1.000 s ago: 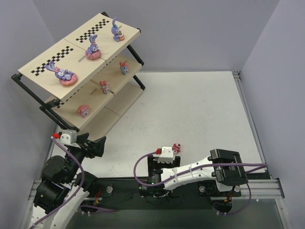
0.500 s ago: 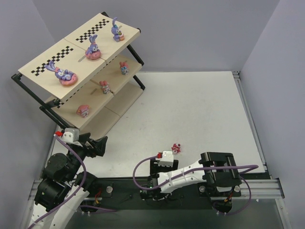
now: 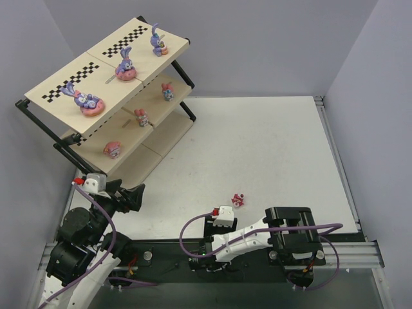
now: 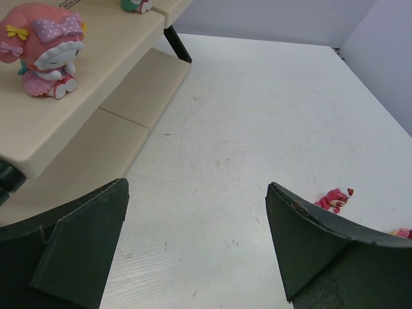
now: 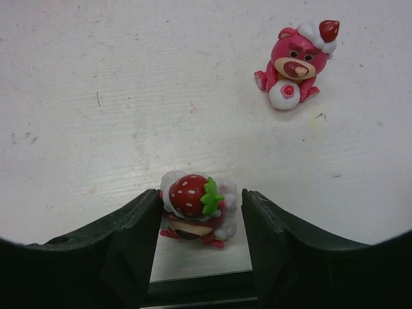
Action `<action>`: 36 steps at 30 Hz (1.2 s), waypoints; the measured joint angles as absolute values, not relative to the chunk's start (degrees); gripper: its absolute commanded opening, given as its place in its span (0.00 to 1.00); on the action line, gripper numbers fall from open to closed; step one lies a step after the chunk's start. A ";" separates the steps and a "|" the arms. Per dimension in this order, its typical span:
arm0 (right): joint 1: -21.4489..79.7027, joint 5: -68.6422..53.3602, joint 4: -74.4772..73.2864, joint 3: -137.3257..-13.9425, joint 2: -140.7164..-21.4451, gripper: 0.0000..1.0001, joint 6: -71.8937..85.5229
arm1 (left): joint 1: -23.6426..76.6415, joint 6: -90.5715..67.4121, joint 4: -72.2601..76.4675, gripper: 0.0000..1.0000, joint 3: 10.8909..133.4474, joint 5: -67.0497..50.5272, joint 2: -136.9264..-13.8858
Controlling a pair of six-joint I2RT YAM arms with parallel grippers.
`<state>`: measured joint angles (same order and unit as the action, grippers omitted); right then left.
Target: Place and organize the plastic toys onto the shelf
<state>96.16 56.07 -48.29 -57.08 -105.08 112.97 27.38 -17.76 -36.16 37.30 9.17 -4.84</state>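
Strawberry toy stands on the table between the jaws of our right gripper; we cannot tell if they pinch it. 6 toys sit on the shelf. Jaws of our left gripper are spread.

The left gripper occupies the bottom of the frame. Its two dark fingers sit at the lower left and lower right corners, spread wide, with bare white table between them.

The shelf fills the upper left: a beige upper board, a lower board beneath it, and a black leg at its far end. A pink hooded figurine with a purple bow sits upright on the upper board. A second toy is cut off by the top edge.

At the right, a small red-pink bear rests on the table just above the lower-right finger. A pink fragment shows at the right edge, too little of it to identify.
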 measured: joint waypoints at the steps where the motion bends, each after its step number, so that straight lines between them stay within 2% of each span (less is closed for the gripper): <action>1: 96.16 56.14 -48.21 -57.08 -105.10 0.47 112.97 | 27.38 -17.76 -36.18 0.97 37.30 9.17 -4.80; 4: 96.05 56.49 -47.62 -57.08 -105.16 0.41 113.14 | 27.38 -17.76 -36.18 0.97 37.30 9.17 -4.71; 6: 96.03 56.80 -47.55 -56.99 -105.16 0.31 113.14 | 27.38 -17.76 -36.18 0.97 37.30 9.17 -4.67; 7: 95.98 57.19 -47.59 -56.97 -105.16 0.26 113.08 | 27.38 -17.76 -36.16 0.97 37.30 9.17 -4.67; 8: 95.98 57.34 -47.57 -56.90 -105.16 0.11 113.12 | 27.38 -17.76 -36.18 0.97 37.30 9.17 -4.67; 10: 95.98 57.67 -47.53 -56.69 -105.16 0.00 113.06 | 27.38 -17.76 -36.18 0.97 37.30 9.17 -4.67; 20: 95.00 59.31 -47.27 -56.97 -105.12 0.00 112.86 | 27.38 -17.76 -36.18 0.97 37.30 9.17 -4.12; 24: 93.41 61.30 -44.69 -59.42 -103.94 0.00 107.74 | 27.38 -17.76 -36.21 0.97 37.30 9.26 -3.20; 27: 91.33 61.63 -34.35 -59.24 -99.96 0.00 93.93 | 27.38 -17.78 -36.23 0.97 37.30 9.96 -1.89; 31: 86.41 56.42 -9.85 -53.49 -94.00 0.00 71.29 | 27.38 -17.87 -36.27 0.97 37.30 11.42 -0.45; 36: 81.56 47.90 9.89 -55.86 -97.56 0.00 47.00 | 27.38 -18.57 -36.64 0.97 37.30 14.46 -0.43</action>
